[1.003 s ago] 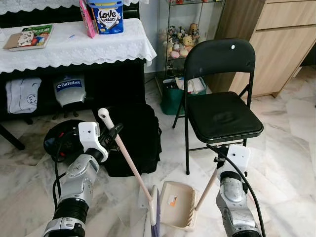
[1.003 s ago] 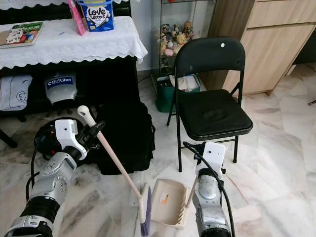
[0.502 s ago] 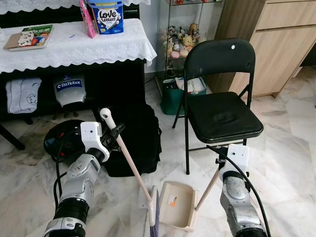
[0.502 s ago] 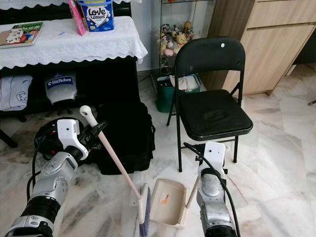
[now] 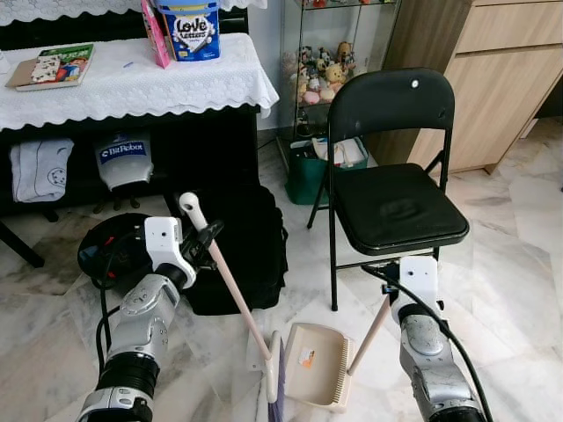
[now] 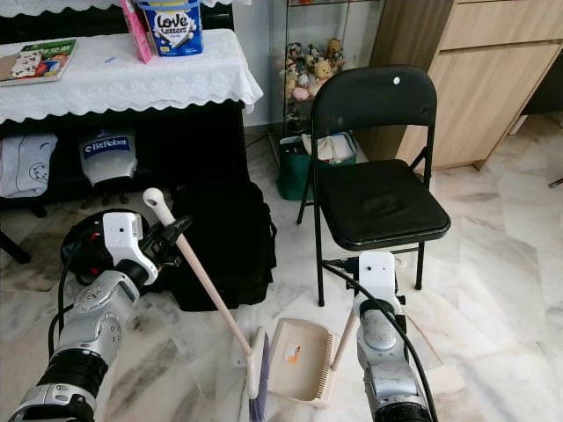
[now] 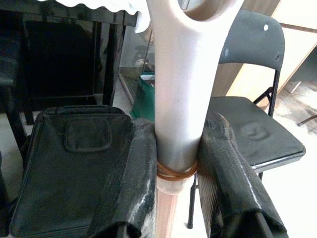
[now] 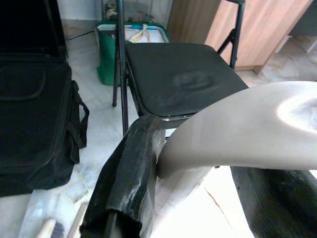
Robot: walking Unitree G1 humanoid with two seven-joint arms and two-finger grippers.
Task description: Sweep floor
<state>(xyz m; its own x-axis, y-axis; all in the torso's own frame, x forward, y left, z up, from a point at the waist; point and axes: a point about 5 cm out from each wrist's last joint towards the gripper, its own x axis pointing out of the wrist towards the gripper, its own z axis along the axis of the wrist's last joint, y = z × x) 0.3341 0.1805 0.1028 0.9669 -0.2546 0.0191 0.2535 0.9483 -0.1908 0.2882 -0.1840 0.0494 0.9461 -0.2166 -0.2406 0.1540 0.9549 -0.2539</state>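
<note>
Slanting broom — bristles floorward

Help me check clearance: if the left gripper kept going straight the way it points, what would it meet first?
Probably the folding chair, beyond the left gripper shut on the broom handle; the black bag on the floor lies off to the left.

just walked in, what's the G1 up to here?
It's set up to sweep. The left gripper is shut on the top of the broom handle, with the broom head down on the marble floor. The right gripper is shut on the dustpan handle, and the dustpan sits on the floor right beside the broom head, in front of the black folding chair. A black bag lies behind the broom.
</note>
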